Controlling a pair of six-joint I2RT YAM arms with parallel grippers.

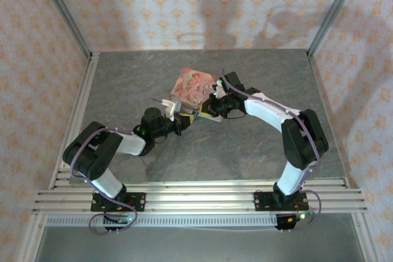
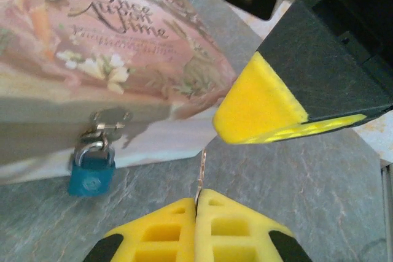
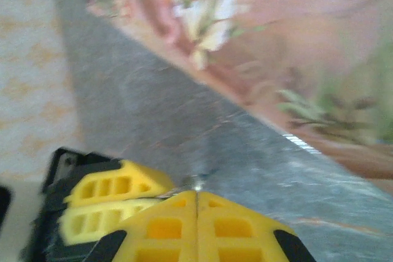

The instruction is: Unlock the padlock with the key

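Observation:
The blue padlock [image 2: 92, 174] hangs by its silvery shackle from the hasp on the front of the pink box [image 2: 123, 47], low on the left of the left wrist view. My left gripper [image 2: 198, 204] is shut on the key [image 2: 201, 167], whose thin blade points up toward the box, to the right of the padlock. My right gripper [image 2: 220, 128] hovers shut just above the key's tip. In the right wrist view the right gripper [image 3: 196, 193] is shut with the key's glint [image 3: 193, 182] at its tips; a grip on it cannot be made out. The left fingers [image 3: 110, 191] sit beside it.
From above, the pink box [image 1: 195, 85] lies mid-table on the grey slate surface [image 1: 245, 151], with the left gripper [image 1: 184, 117] and right gripper [image 1: 206, 108] meeting at its near edge. Patterned walls and metal posts ring the table.

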